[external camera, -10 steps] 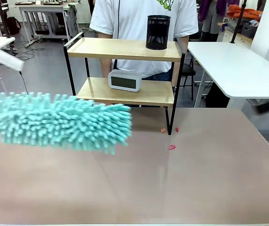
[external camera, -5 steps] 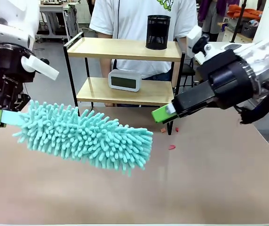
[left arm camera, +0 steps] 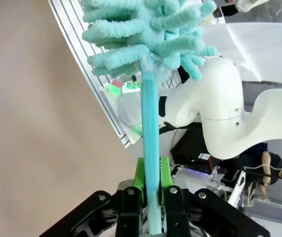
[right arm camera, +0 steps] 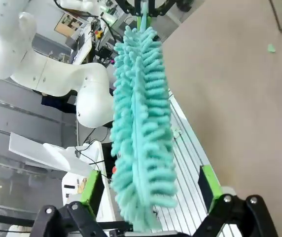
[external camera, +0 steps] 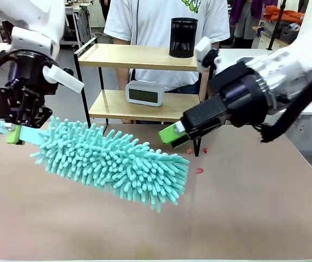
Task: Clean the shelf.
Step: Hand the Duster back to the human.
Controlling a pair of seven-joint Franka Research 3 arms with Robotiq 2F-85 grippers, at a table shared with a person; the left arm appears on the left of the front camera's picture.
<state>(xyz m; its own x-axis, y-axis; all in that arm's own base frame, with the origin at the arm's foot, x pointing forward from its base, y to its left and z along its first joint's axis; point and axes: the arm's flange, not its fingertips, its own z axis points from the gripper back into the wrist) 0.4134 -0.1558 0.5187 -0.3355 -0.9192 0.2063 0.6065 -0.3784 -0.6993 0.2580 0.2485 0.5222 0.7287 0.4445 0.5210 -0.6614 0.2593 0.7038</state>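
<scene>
The left gripper [external camera: 12, 133] jaws are clamped on the fluffy turquoise microfibre duster [external camera: 115, 161], before the two-tier wooden shelf [external camera: 142, 57]; the right gripper [external camera: 167, 135] jaws stand open beside the duster

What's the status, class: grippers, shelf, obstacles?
Left gripper shut on duster handle. Right gripper open beside duster tip. Shelf untouched; clock and mesh cup on its boards.

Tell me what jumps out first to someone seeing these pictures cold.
A big fluffy teal duster hangs over the brown table, its handle clamped in the left gripper. The right gripper reaches in open toward its tip, in front of the shelf holding a clock and black mesh cup.
</scene>
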